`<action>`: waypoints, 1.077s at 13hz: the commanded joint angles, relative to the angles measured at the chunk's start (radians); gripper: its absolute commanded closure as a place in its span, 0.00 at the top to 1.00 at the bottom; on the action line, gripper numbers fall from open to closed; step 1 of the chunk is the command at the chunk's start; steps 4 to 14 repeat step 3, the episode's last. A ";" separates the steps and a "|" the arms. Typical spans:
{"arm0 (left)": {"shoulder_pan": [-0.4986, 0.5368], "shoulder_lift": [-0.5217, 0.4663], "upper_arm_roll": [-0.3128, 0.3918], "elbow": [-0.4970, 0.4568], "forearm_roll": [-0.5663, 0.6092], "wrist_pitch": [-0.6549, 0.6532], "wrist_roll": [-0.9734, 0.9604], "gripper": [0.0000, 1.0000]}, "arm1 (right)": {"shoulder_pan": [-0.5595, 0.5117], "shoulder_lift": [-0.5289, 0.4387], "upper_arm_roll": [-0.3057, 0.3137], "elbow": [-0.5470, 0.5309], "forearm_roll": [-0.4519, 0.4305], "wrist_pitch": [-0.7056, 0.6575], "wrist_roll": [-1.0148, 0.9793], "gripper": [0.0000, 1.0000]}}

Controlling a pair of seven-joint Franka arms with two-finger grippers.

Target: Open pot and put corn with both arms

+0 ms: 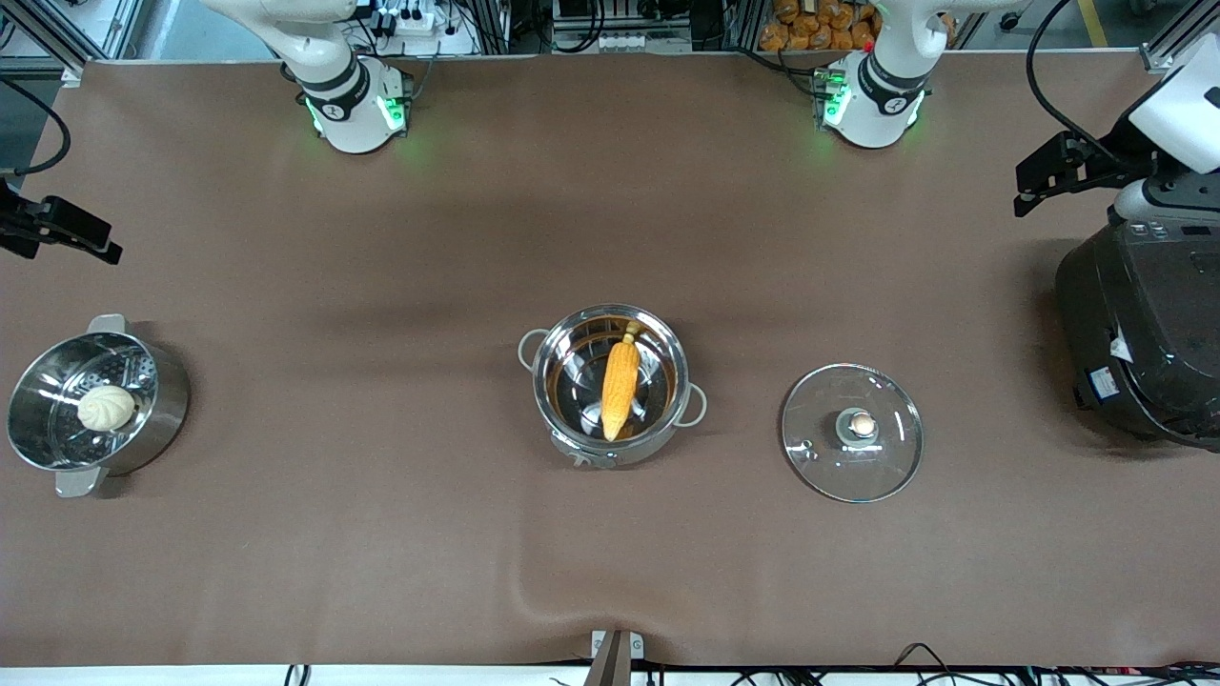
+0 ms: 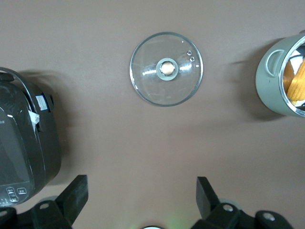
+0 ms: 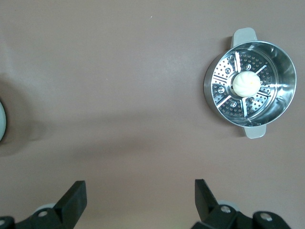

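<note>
The steel pot [image 1: 610, 455] stands open in the middle of the table with the yellow-orange corn [image 1: 620, 384] lying inside it. Its glass lid [image 1: 820, 448] with the copper knob [image 1: 862, 424] lies flat on the table beside the pot, toward the left arm's end. My left gripper [image 1: 1022, 195] is open and empty, up in the air by the black cooker. My right gripper [image 1: 107, 250] is open and empty, up over the right arm's end of the table. The left wrist view shows the lid [image 2: 147, 81], the pot's wall [image 2: 269, 83] and the corn [image 2: 298, 78]. Both arms wait.
A steel pot with a perforated insert [image 1: 170, 400] holds a white bun [image 1: 106, 407] at the right arm's end; it also shows in the right wrist view [image 3: 281, 71]. A big black cooker [image 1: 1144, 333] stands at the left arm's end, also in the left wrist view [image 2: 24, 148].
</note>
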State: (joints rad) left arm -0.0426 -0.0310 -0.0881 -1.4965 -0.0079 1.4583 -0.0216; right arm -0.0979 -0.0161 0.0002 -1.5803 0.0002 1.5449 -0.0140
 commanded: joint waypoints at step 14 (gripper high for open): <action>0.009 0.028 -0.004 0.025 -0.021 -0.016 -0.023 1.00 | -0.025 -0.025 0.017 -0.004 0.035 0.000 0.002 1.00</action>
